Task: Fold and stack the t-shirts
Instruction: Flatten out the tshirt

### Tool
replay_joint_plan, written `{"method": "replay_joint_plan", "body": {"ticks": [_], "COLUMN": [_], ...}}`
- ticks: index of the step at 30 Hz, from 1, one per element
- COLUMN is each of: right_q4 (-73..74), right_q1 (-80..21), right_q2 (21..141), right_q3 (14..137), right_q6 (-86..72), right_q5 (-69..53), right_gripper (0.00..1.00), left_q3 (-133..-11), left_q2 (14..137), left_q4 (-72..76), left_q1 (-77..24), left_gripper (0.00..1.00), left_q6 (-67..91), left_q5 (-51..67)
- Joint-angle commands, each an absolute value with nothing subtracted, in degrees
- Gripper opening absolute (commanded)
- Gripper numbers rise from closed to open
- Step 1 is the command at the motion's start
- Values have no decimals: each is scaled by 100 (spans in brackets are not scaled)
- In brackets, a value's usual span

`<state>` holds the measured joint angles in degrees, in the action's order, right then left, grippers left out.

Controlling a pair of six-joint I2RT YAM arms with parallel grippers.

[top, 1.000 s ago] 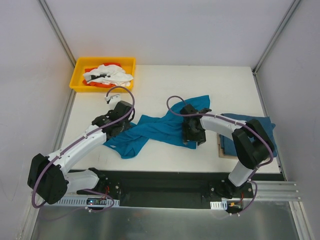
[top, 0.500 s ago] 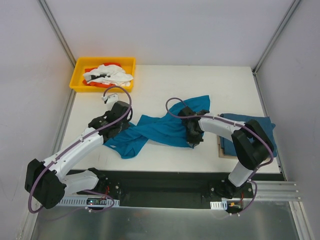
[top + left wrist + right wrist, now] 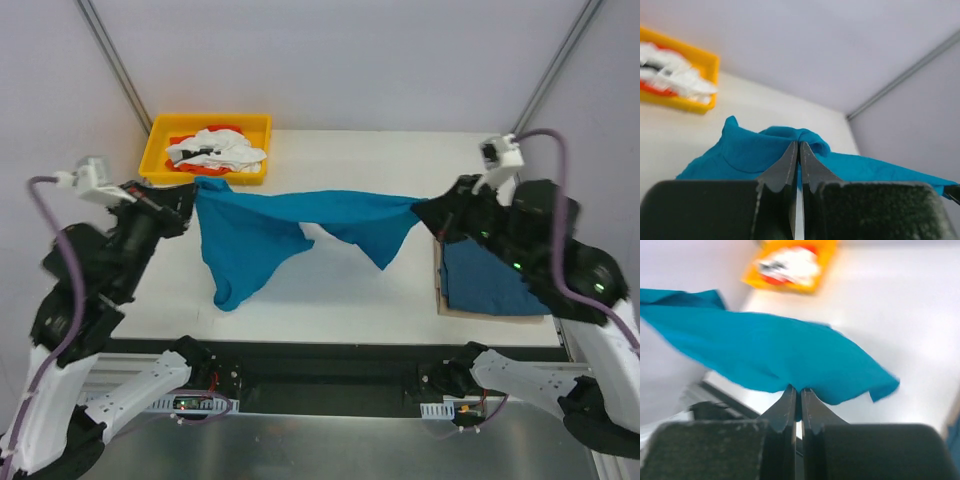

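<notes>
A teal-blue t-shirt (image 3: 300, 215) hangs stretched in the air between both arms, sagging above the white table (image 3: 330, 290). My left gripper (image 3: 192, 190) is shut on its left end, and the cloth (image 3: 765, 150) bunches at the fingertips in the left wrist view. My right gripper (image 3: 422, 212) is shut on the right end, with the same shirt (image 3: 765, 355) spreading away from the tips in the right wrist view. A second t-shirt (image 3: 485, 280) lies folded on a brown board (image 3: 440, 295) at the right.
A yellow tray (image 3: 160, 150) holding white and orange cloth (image 3: 215, 148) stands at the back left corner. Grey walls close in the table on three sides. The arm bases sit on the black rail (image 3: 330, 375) at the near edge.
Both arms rose from the table and spread apart, lifting the shirt off the surface and pulling it taut. The right gripper closed on the cloth during this second.
</notes>
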<state>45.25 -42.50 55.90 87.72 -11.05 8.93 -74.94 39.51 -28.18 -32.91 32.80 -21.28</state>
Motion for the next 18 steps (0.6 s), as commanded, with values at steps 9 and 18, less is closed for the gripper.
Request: {"method": "replay_joint_plan", "body": {"ticks": [9, 18], "right_q4": [4886, 5492], "right_q1": [-4315, -4228], "right_q2": [5159, 6114], "right_q3": [10599, 10881], "right_q6": [-747, -430], "right_q5": [-1556, 1210], "right_gripper": [1, 1], "left_q3": [-9166, -9896], "left_q2": [3427, 5754], "left_q4": [-2452, -2356], "left_q1": [-3199, -3190], "left_gripper": [0, 0], "left_q6": [2646, 1926], "left_q5": [113, -1334]}}
